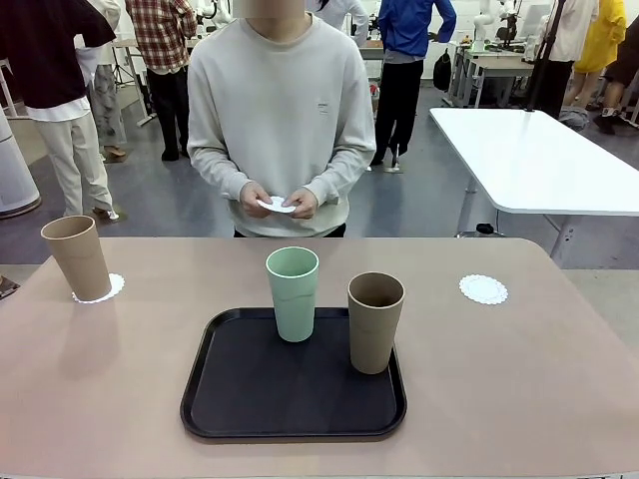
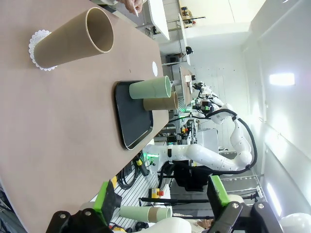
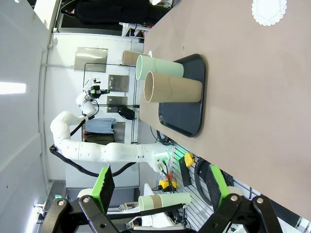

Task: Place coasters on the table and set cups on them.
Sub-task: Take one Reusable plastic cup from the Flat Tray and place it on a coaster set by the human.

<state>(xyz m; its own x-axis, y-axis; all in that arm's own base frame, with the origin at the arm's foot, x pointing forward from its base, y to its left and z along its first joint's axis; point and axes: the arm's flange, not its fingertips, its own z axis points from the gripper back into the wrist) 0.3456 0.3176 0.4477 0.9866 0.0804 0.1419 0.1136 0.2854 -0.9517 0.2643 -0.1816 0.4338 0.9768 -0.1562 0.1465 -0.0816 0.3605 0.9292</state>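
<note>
L gripper [image 2: 163, 196] & R gripper [image 3: 160, 187] agape, empty; no grab under way at mint cup [image 1: 293, 294] or adj. tan cup [image 1: 375, 324]

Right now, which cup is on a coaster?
The left tan cup, standing on a coaster; the green cup and other tan cup are on the tray.

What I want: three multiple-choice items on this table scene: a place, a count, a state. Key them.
1. Where does the mint green tumbler stand? A on the black rectangular tray; B on a doily; C in a hand.
2. How many white lacy paper doilies lie on the beige table? A one; B two; C four.
3. The left gripper is: A open; B shut on a cup; C shut on a doily.
1A, its base sits on the tray; 2B, one under the tan tumbler, one bare; 3A, fingers apart, empty.
</note>
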